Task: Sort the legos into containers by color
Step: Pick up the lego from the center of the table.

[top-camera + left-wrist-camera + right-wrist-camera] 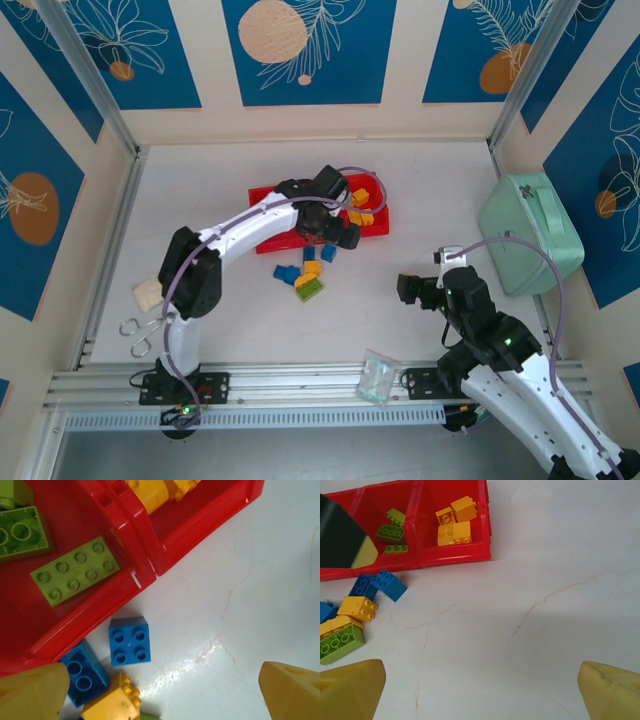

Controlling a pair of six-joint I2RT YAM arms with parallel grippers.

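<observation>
The sorting looks roughly half done. The red tray [266, 194] lies near the middle of the worktop [200, 190], and two of its three compartments each hold one colour. The yellow bricks [455, 522] are in the end compartment toward the mint green case [530, 235], and the green bricks [75, 570] are in the middle one. The third compartment is largely hidden under the left arm. What shows of it from above looks bare, so it cannot be told for certain whether any blue has gone in.

The loose bricks [303, 275] sit in a small cluster on the worktop just in front of the tray. As far as the right wrist view shows, these are three blue, two yellow and one green. One blue brick [129, 641] lies just beside the tray's outer wall, apart from it by a narrow gap.

The left hand [162, 680] hovers over the tray's near edge and the cluster, its fingers wide apart with nothing between them. The right hand [480, 682] hangs well apart from the tray and faces it, also spread wide and empty.

Going by this, the blue pieces are the main job left. The two stray yellows and the one green also have to join their compartments.
</observation>
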